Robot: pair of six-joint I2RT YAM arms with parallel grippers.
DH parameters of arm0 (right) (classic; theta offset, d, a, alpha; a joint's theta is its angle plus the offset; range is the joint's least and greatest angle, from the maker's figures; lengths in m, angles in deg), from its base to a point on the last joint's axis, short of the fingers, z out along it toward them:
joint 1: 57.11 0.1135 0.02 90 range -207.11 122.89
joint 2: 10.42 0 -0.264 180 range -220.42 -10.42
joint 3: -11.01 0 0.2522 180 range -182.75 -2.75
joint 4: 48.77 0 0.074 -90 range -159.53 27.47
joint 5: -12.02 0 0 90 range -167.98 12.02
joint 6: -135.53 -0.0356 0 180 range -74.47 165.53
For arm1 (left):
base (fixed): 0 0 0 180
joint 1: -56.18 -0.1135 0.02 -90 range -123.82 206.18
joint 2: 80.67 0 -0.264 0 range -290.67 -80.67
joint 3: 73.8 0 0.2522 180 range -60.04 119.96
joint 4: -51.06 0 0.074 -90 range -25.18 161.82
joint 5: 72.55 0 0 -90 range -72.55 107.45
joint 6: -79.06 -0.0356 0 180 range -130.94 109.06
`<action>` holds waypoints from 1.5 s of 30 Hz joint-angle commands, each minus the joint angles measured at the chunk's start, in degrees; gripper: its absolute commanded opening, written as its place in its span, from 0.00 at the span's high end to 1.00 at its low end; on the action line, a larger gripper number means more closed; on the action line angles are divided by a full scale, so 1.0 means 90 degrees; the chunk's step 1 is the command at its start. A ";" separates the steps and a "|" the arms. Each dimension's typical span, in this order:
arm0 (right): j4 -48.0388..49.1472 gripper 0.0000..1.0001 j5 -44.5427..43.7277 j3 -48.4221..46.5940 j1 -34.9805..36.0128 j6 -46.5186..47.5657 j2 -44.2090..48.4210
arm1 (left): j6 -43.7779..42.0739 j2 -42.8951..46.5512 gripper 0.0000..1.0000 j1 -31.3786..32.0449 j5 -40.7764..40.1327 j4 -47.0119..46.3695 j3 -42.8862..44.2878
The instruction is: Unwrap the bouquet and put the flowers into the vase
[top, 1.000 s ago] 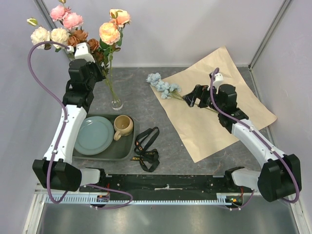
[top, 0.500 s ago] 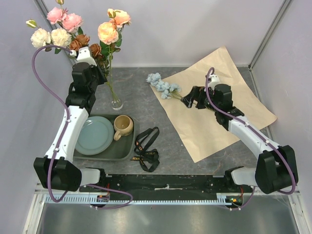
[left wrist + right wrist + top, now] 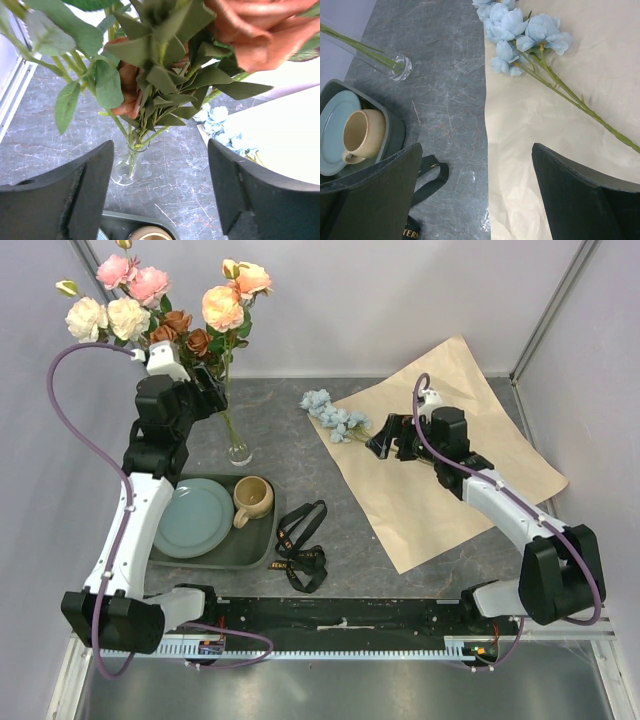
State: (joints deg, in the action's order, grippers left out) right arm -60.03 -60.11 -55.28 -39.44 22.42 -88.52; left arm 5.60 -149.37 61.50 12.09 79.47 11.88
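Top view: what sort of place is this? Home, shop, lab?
Probably a lab robot test cell: plain walls with a metal corner post, left arm and right arm bolted to a rail, staged props like the vase and tray.

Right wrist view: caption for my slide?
Open right end effector hovers over blue flowers lying on the unwrapped paper, vase standing beyond.

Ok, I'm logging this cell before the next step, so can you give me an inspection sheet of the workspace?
Surface: grey table; tan paper spread flat at right, black ribbon loose near the front.
Job's things: vase holds most flowers; blue stem lies half on the paper.
Clutter: tray with plate and mug.
Grippers: left gripper open above the vase; right gripper open near the blue stem.
Cables: purple cable loops off each arm.
Surroundings: pale walls, metal posts.
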 commanded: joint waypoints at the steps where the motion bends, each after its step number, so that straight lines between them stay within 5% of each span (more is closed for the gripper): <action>1: -0.0034 0.02 -0.0227 -0.0480 0.0068 0.0195 -0.0169 | 0.0301 0.0388 0.13 -0.0044 0.0244 0.0207 0.0270; 4: -0.0268 0.02 -0.0646 -0.0821 0.0213 0.0701 -0.0481 | 0.0487 0.0641 0.07 -0.0035 0.0498 0.0441 0.0222; 10: -0.0776 0.02 -0.1547 -0.1554 0.0468 0.2251 -0.1408 | 0.0877 0.1559 0.10 -0.0035 0.1746 0.0559 -0.0490; 17: -0.1546 0.05 -0.1615 -0.2755 0.0420 0.4243 -0.3037 | 0.1453 0.2399 0.19 -0.0025 0.4632 0.0364 -0.1584; 24: -0.2367 0.33 -0.1049 -0.3693 -0.0049 0.5536 -0.4260 | 0.1581 0.3073 0.21 0.0004 0.5948 0.0402 -0.2385; 31: -0.2915 0.44 -0.1350 -0.4037 -0.0147 0.6210 -0.4905 | 0.1171 0.3269 0.20 0.0004 0.6075 0.1067 -0.2347; 40: -0.2544 0.97 -0.1428 -0.3802 -0.0118 0.6260 -0.4546 | 0.1278 0.3211 0.21 0.0004 0.6045 0.1135 -0.2376; 45: -0.2027 1.00 -0.2189 -0.3422 0.0009 0.5812 -0.3648 | 0.1346 0.3113 0.21 0.0004 0.6045 0.1194 -0.2035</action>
State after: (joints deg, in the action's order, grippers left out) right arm -82.72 -74.74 -88.02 -40.32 77.63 -129.97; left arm 17.34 -120.81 61.46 64.37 89.66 -9.89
